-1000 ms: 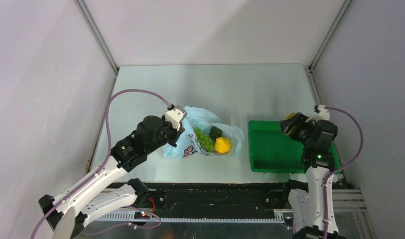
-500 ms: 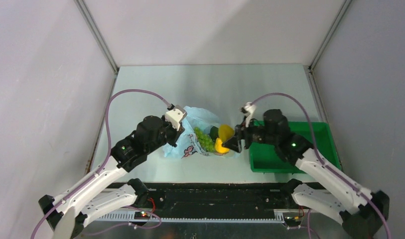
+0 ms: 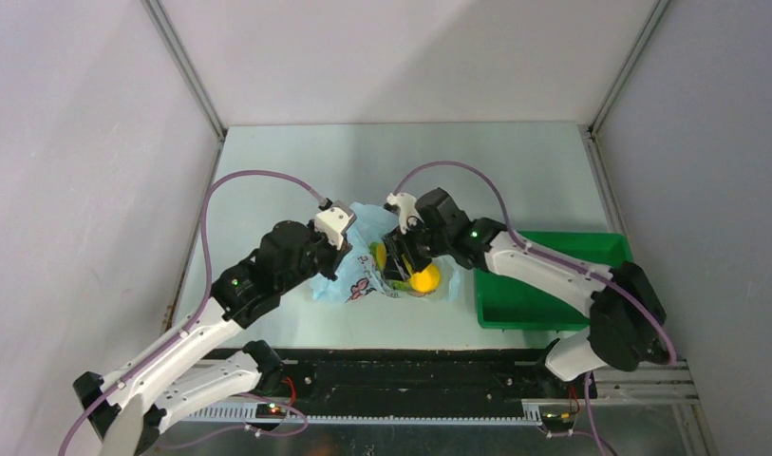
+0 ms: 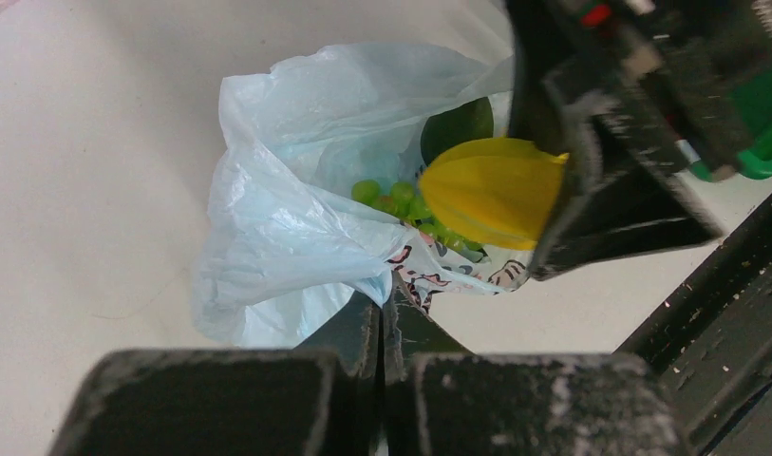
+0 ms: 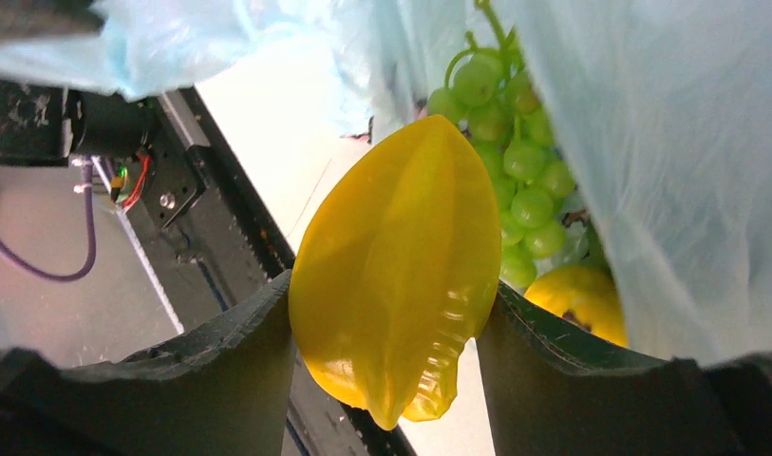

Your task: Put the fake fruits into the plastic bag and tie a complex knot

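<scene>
Right gripper (image 5: pixel 391 323) part-open, clamped on star fruit (image 5: pixel 401 256), poised at bag (image 4: pixel 287 218) mouth. Just beyond it, inside bag: grapes (image 5: pixel 529 171) and pear (image 5: pixel 581 299). Left gripper (image 4: pixel 382 318) fully closed, pinching bag edge at its tips.

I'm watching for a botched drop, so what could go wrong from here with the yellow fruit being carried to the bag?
The right claw grips the yellow ridged fruit by its slanted sides, so it might twist or slip out short of the mouth of the bag. The left claw, shut, pinches only a thin fold of the rim; a nudge from the right claw could tug it free and let the mouth sag over the grapes.
</scene>
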